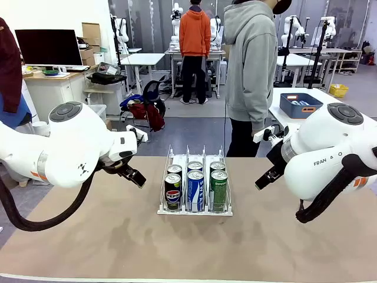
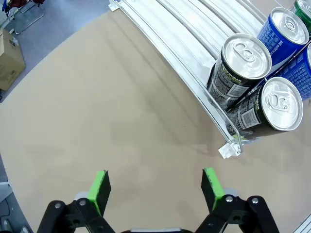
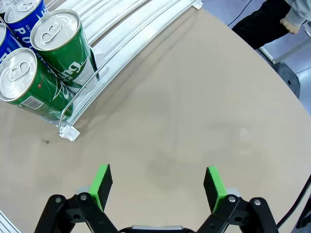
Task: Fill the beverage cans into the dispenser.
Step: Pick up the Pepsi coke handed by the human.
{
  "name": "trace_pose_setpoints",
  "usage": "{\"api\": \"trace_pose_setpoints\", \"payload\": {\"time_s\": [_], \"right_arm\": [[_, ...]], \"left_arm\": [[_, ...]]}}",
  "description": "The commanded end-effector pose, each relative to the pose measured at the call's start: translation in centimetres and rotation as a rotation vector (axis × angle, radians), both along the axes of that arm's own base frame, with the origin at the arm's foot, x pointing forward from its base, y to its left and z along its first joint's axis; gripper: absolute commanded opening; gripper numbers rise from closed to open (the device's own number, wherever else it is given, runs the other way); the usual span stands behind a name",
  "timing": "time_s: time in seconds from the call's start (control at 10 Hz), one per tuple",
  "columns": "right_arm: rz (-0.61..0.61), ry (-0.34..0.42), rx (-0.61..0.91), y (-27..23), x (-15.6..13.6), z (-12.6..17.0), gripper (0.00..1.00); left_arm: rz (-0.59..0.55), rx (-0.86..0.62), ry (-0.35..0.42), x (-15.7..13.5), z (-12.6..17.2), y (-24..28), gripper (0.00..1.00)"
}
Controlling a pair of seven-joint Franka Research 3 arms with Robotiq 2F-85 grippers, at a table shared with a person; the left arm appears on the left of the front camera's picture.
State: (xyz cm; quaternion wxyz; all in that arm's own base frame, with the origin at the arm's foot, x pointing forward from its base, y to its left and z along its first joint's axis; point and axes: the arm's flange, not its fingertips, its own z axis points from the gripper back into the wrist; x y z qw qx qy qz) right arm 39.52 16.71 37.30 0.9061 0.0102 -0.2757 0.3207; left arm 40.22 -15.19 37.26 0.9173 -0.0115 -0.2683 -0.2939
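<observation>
The dispenser (image 1: pixel 166 207) stands mid-table with three lanes. Its front row holds a dark can (image 1: pixel 172 192), a blue-and-white can (image 1: pixel 195 190) and a green can (image 1: pixel 219 190), each with another can behind it. My left gripper (image 1: pixel 134 176) hovers left of the rack, open and holding nothing. In the left wrist view my left gripper (image 2: pixel 155 189) hangs over bare table, with two dark cans (image 2: pixel 243 63) at upper right. My right gripper (image 1: pixel 264 178) hovers right of the rack. Seen in the right wrist view, my right gripper (image 3: pixel 158 187) is open and holds nothing, and two green cans (image 3: pixel 62 46) stand at upper left.
A person in a grey hoodie (image 1: pixel 253 71) stands at the far edge of the tan table (image 1: pixel 188 247). A blue bin (image 1: pixel 300 105) sits on a white table behind, at the right. Bare table surrounds the rack on both sides.
</observation>
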Motion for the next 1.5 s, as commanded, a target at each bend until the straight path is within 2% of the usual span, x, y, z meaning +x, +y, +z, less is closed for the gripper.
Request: {"api": "trace_pose_setpoints", "payload": {"time_s": [0.0,0.6,0.7,0.8,1.0,1.2,1.4], "right_arm": [[0.000,0.000,0.000,0.0,0.0,0.0,1.00],[0.000,0.000,0.000,0.0,0.0,0.0,1.00],[0.000,0.000,0.000,0.0,0.0,0.0,1.00],[0.062,0.032,0.000,0.2,-2.0,1.0,1.00],[0.201,0.036,0.060,0.3,-3.2,3.6,1.00],[0.363,0.039,0.136,-0.6,-3.9,6.6,1.00],[0.424,0.026,0.196,-1.4,-5.5,9.4,1.00]], "left_arm": [[0.001,0.000,0.000,0.0,0.0,0.0,1.00],[0.000,0.000,0.000,0.0,0.0,0.0,1.00],[-0.057,0.046,0.029,-0.3,1.4,-0.5,1.00],[-0.089,0.062,0.093,-2.2,2.5,-0.6,1.00],[-0.207,0.036,0.140,-2.8,4.7,-0.5,1.00],[-0.276,-0.049,0.173,-3.2,7.4,0.7,1.00],[-0.385,-0.141,0.170,-3.9,10.7,3.2,1.00]]}}
